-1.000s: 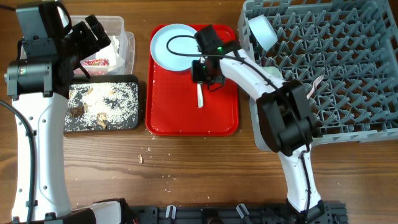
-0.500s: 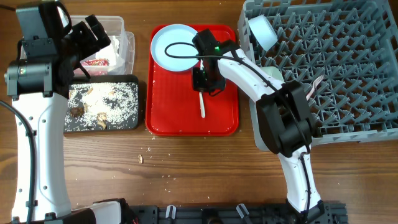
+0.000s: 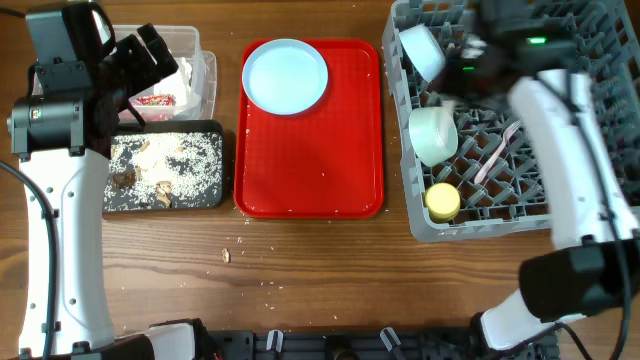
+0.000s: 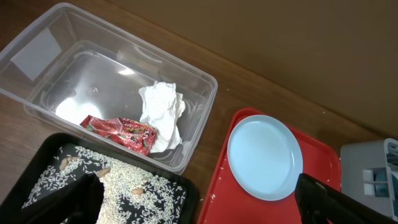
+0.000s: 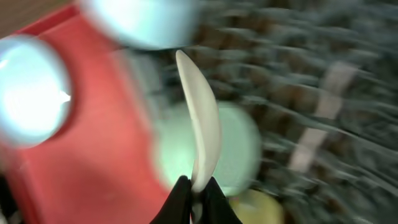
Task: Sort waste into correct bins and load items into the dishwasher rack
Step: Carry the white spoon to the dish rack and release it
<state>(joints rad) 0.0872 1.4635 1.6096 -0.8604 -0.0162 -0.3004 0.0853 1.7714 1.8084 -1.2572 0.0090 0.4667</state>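
My right gripper (image 5: pixel 196 186) is shut on the white knife (image 5: pixel 200 112) and holds it over the grey dishwasher rack (image 3: pixel 600 40); in the overhead view it (image 3: pixel 472 62) is blurred. The rack holds two mint bowls (image 3: pixel 420 50) (image 3: pixel 433 135), a yellow cup (image 3: pixel 442 201) and a pale utensil, seemingly the fork (image 3: pixel 495 155). The pale-blue plate (image 3: pixel 286 77) lies on the red tray (image 3: pixel 310 160). My left gripper (image 4: pixel 199 208) is open and empty, above the clear tub (image 4: pixel 37 50), which holds the napkin (image 4: pixel 160 109) and wrapper (image 4: pixel 118 130). The black tray (image 3: pixel 165 165) holds rice and scraps.
A few crumbs (image 3: pixel 226 255) lie on the wooden table in front of the red tray. The rack's raised wall stands right beside the red tray's right edge. The right wrist view is heavily motion-blurred.
My right arm has swung from the red tray to over the rack, taking the white knife with it. The left arm has not moved.
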